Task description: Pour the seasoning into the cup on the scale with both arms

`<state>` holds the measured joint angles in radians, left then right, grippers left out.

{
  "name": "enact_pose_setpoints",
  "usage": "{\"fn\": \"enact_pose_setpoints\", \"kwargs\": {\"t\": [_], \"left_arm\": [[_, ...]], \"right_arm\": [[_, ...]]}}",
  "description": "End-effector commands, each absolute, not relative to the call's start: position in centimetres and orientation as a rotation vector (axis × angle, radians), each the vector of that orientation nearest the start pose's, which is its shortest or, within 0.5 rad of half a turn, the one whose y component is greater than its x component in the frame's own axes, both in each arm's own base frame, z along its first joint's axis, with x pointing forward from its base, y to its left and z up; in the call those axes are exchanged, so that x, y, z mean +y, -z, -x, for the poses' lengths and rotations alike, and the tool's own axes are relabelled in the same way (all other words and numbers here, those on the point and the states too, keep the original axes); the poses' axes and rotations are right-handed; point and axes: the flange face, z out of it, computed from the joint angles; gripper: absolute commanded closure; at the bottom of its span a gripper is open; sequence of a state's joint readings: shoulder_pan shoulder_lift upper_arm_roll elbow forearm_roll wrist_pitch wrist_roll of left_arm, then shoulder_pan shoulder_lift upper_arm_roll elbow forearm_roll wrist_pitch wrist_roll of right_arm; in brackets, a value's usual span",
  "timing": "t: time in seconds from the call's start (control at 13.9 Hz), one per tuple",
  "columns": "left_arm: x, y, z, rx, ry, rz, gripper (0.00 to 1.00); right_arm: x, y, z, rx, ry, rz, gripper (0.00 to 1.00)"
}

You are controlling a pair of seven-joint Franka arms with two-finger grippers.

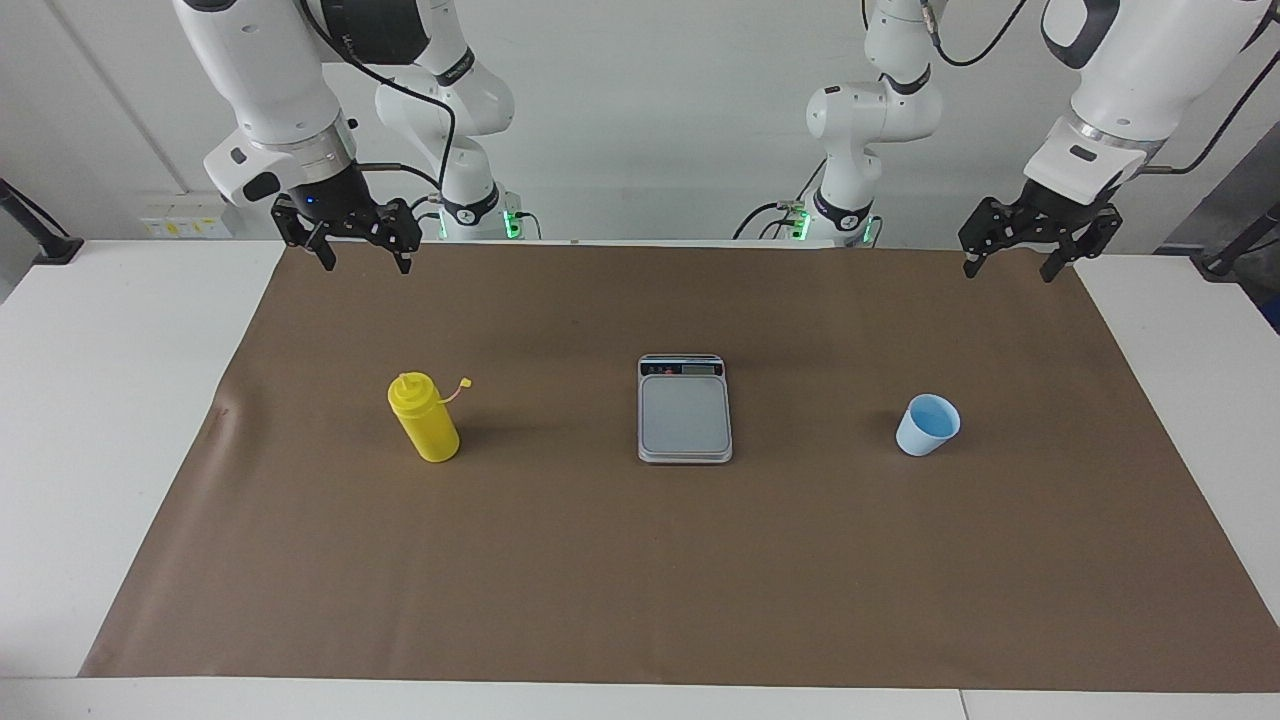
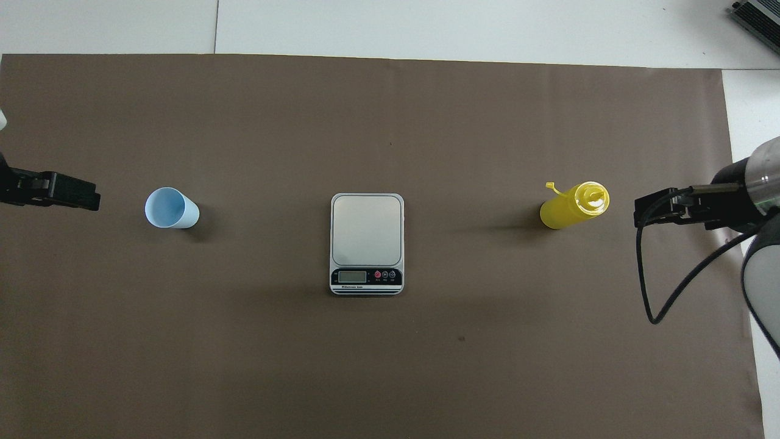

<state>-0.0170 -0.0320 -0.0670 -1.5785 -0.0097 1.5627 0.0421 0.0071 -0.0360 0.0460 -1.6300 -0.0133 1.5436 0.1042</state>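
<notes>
Flat rectangular silver-grey kitchen scale [image 1: 685, 408] with steel plate sits mid-mat, dark display strip on the short edge nearest the robots; small print under the display in the overhead view is too small to read, three round buttons beside the display, one red. No readable writing on the other task items.

Bright yellow cylindrical plastic squeeze bottle [image 1: 424, 417] with ribbed cone top stands upright toward the right arm's end of the table, tethered cap hanging out to the side. Small light-blue tapered cup [image 1: 927, 425] with brighter blue inside stands upright toward the left arm's end. Bottle, scale and cup lie in one row, well apart from each other, all on the brown paper mat [image 1: 640, 580].

Right gripper [image 1: 345, 245], black two-finger, hangs raised over the mat's right end, fingers pointing down and spread apart, holding nothing; bottle sits farther in on the mat than that gripper. Left gripper [image 1: 1030, 247] hangs raised over the middle of the mat's left end, jaws also spread, holding nothing. Both arms wait.

Wide bare mat on all sides of each item; white table [image 1: 110, 420] shows past both mat ends. Grey box corner [image 2: 757, 17] at the table's edge in the overhead view.
</notes>
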Motion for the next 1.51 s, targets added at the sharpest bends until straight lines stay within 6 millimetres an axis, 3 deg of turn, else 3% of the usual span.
{"fn": "enact_pose_setpoints", "kwargs": {"t": [0.0, 0.57, 0.72, 0.86, 1.0, 1.43], "left_arm": [[-4.4, -64.0, -53.3, 0.219, 0.017, 3.136, 0.00], [-4.3, -63.6, -53.4, 0.207, 0.050, 3.136, 0.00], [-4.2, -62.8, -53.4, 0.192, 0.081, 3.137, 0.00], [-2.2, -61.6, -54.3, 0.134, 0.101, 3.144, 0.00], [-2.0, -59.7, -55.7, 0.118, 0.114, 3.148, 0.00], [-0.3, -50.3, -59.8, -0.023, 0.143, 3.158, 0.00]], "right_arm": [[2.6, -61.5, -53.5, 0.107, -0.075, 3.164, 0.00], [2.6, -61.5, -53.5, 0.107, -0.075, 3.164, 0.00], [2.6, -61.4, -53.5, 0.105, -0.077, 3.164, 0.00], [2.6, -61.4, -53.5, 0.107, -0.077, 3.164, 0.00], [2.6, -61.5, -53.5, 0.107, -0.075, 3.164, 0.00], [2.6, -61.5, -53.5, 0.107, -0.075, 3.164, 0.00]]}}
